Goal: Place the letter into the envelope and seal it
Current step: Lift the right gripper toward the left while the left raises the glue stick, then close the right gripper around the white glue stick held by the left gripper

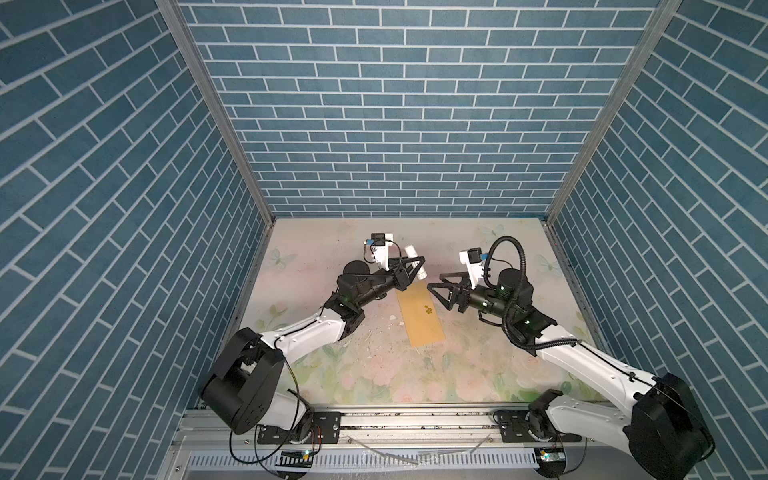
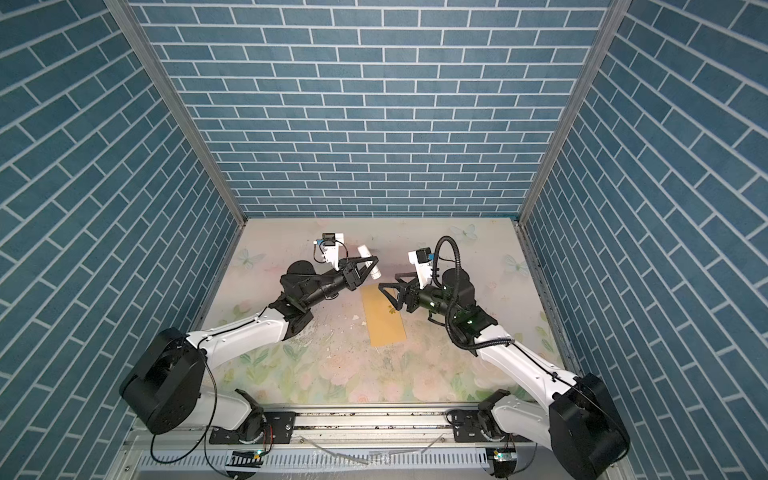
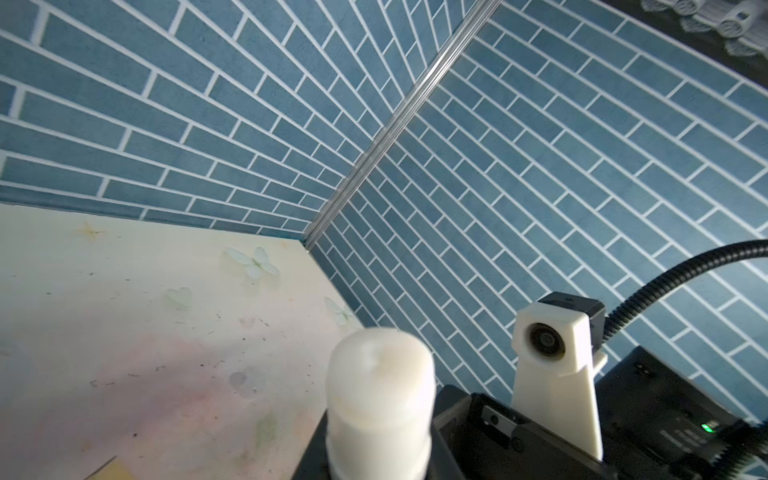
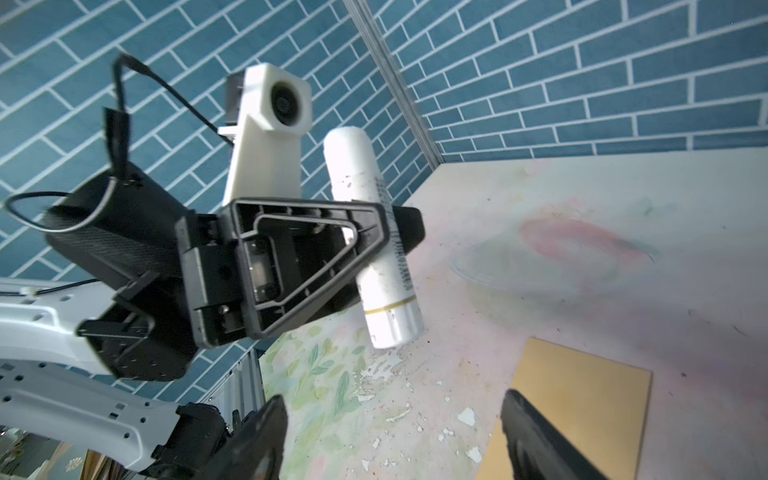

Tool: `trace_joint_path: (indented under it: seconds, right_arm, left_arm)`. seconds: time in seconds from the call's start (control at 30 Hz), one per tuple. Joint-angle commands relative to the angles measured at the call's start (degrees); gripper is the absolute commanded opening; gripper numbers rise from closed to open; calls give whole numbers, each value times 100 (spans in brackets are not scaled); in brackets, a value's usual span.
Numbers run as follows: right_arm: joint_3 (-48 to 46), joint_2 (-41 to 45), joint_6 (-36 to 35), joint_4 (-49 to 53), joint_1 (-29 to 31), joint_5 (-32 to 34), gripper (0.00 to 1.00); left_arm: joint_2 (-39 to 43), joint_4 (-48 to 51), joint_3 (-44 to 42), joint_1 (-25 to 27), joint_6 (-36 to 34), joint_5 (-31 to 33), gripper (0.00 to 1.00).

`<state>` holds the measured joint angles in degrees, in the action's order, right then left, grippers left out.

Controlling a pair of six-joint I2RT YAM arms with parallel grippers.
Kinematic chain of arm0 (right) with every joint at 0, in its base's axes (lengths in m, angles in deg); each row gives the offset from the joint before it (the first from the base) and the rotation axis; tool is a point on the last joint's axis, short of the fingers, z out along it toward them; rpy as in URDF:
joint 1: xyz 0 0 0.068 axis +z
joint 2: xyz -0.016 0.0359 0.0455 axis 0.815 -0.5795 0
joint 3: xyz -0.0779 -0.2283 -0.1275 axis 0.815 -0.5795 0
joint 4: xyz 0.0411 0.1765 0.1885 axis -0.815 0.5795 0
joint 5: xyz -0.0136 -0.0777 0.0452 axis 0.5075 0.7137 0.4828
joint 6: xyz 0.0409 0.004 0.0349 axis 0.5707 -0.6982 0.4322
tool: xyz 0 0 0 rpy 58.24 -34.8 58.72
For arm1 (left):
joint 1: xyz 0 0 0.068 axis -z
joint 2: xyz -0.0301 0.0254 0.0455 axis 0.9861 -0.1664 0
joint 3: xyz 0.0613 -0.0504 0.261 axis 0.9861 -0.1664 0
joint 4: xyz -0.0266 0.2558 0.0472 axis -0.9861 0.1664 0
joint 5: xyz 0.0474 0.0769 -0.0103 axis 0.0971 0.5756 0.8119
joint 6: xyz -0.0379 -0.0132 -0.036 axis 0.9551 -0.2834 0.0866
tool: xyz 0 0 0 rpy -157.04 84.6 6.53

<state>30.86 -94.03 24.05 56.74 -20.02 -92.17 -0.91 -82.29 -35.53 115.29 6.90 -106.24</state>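
Clearly the left gripper (image 4: 374, 237) is clamped around the middle of a white glue stick (image 4: 374, 232), holding it clear of the table (image 1: 478, 365) with one end pointing down toward the envelope (image 1: 419, 316), presumably so glue can be laid along the flap. That mustard-yellow envelope lies flat at the table's centre, its long axis running roughly from 11 to 5 o'clock in both top views, the small gold emblem (image 1: 428, 308) facing up. At 3 o'clock of it the right gripper (image 1: 440, 293) hangs well above its far edge with fingers spread wide and nothing between them. No letter shows anywhere; it may already sit inside, though I cannot tell. Fine print runs down the stick's side, too blurred to read
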Motion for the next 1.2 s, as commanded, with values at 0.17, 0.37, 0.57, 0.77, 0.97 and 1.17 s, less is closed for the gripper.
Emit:
trace_joint_path:
  seconds: [0.17, 0.37, 0.57, 0.77, 0.97, 1.17]
  right_arm:
    - [-37, -273, 237, -987, -9, -471, 72]
    - [91, -518, 220, -1389, -11, -472, 63]
    - [263, -768, 267, -1691, -11, -624, 54]
    - [406, -902, 290, -1848, -11, -701, 49]
    - [537, -1035, 405, -2024, -10, -809, 45]
    - [589, -1130, 413, -2079, -11, -812, 34]
  left_arm:
    - [-93, -1063, -98, -7, 533, -228, 0]
    - [-101, -1154, -89, 11, 655, -266, 0]
    - [-137, -1264, -104, 28, 807, -326, 0]
    - [-155, -1265, -89, 28, 811, -344, 0]
    - [-199, -1366, -140, 28, 895, -335, 0]
    - [-172, -1326, -154, 28, 868, -317, 0]
